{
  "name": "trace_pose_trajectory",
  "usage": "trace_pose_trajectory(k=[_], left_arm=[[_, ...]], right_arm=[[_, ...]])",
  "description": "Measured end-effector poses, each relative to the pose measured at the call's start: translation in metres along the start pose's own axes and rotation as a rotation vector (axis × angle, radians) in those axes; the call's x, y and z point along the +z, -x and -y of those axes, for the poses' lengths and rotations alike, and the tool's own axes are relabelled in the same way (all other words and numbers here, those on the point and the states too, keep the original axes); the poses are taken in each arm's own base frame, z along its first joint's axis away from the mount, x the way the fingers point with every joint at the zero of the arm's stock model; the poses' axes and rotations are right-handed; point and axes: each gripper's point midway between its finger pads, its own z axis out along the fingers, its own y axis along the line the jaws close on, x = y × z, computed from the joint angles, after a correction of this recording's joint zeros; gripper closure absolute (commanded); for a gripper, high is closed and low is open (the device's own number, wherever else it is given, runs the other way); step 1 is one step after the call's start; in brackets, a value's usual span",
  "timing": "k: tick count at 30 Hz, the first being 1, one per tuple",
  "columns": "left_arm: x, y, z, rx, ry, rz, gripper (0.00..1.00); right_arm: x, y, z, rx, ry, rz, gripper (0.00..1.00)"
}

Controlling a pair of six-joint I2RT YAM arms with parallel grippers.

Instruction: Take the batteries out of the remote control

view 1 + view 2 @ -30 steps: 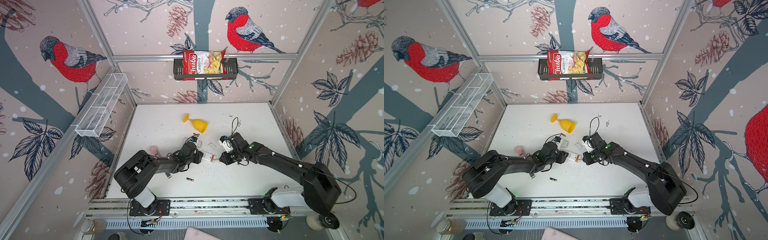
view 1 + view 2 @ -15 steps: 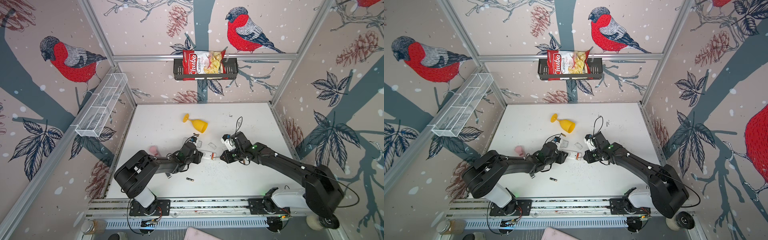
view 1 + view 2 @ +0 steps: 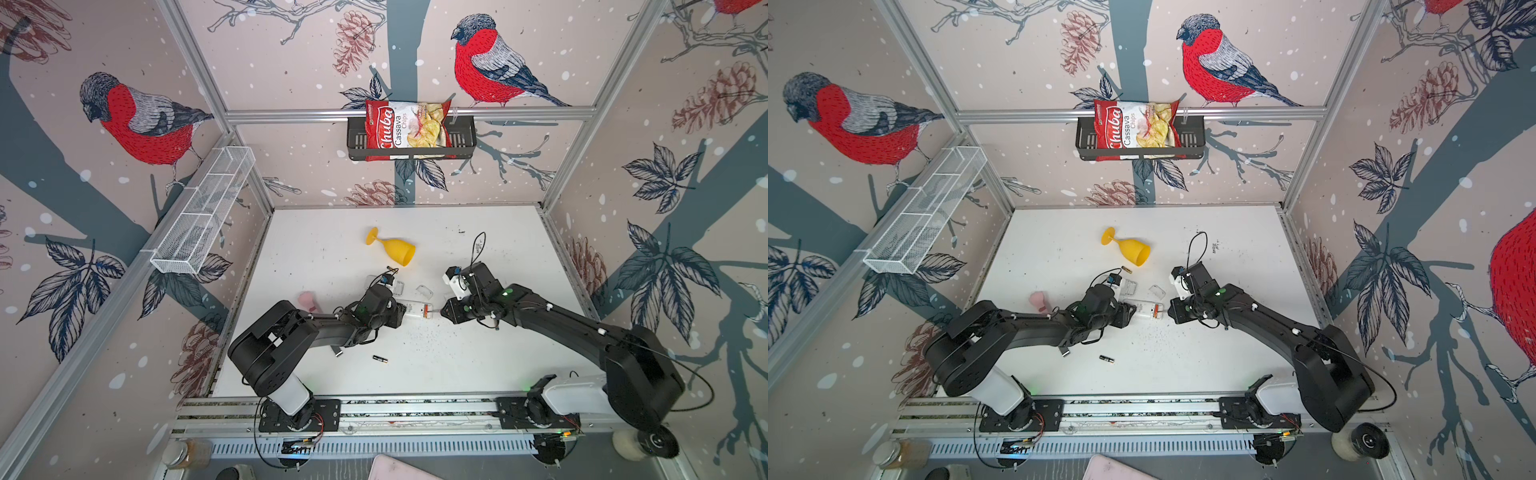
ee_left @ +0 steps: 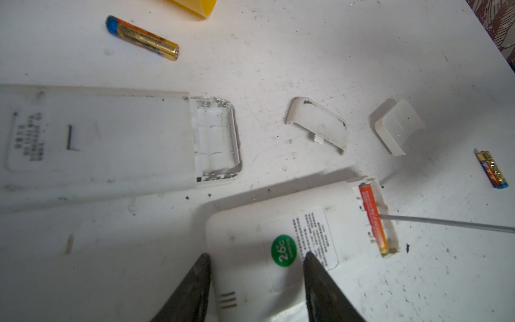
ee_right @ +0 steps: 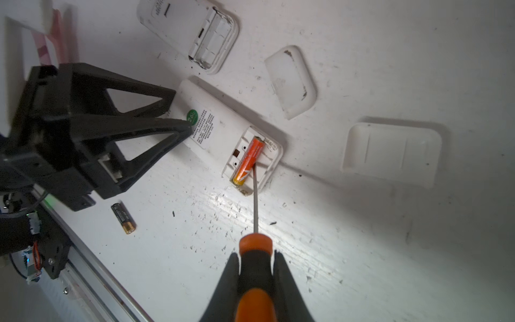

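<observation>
While I am surveying the table (image 3: 478,365) from left to right, I am recording the left pincer (image 4: 255,254) clamping the remote control (image 4: 239,223) at the end opposite its battery compartment. The remote is showing its labelled back, with the compartment uncovered. A black battery (image 5: 124,217) is lying loose on the table, toward the front rail. A second remote (image 4: 97,139) is lying just beside the held one, its compartment also uncovered, with two detached covers (image 4: 316,125) nearby. One orange battery (image 5: 248,159) is sitting in the held remote's compartment. The right pincer (image 5: 255,256) is closing tight on the screwdriver (image 5: 255,245) handle, and the shaft tip is touching that seated battery's side.
</observation>
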Motion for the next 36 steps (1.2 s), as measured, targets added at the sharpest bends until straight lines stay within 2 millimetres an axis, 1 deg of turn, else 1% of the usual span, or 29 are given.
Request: trace_pose_trajectory(k=[8, 15, 17, 19, 22, 24, 36], left_arm=[[-0.005, 0.002, -0.002, 0.000, 0.014, 0.004, 0.47], [-0.007, 0.003, -0.008, -0.001, 0.049, 0.006, 0.47], [-0.007, 0.002, -0.008, -0.001, 0.049, 0.005, 0.47], [-0.006, 0.001, -0.007, -0.001, 0.041, 0.002, 0.47], [-0.004, -0.003, -0.007, -0.002, 0.036, -0.012, 0.47], [-0.003, -0.002, -0.007, -0.002, 0.034, -0.006, 0.47], [0.002, 0.000, -0.008, -0.007, 0.036, 0.015, 0.47]], right_arm=[[0.004, 0.001, -0.006, -0.031, -0.017, -0.011, 1.00], [0.003, -0.011, -0.030, -0.090, 0.032, -0.071, 1.00], [0.002, -0.011, -0.030, -0.099, 0.028, -0.076, 1.00], [0.002, -0.010, -0.026, -0.103, 0.003, -0.072, 0.97], [0.004, -0.006, -0.019, -0.102, -0.042, -0.064, 0.98], [0.004, -0.005, -0.017, -0.104, -0.059, -0.064, 0.99], [0.005, -0.006, -0.019, -0.122, -0.076, -0.080, 1.00]])
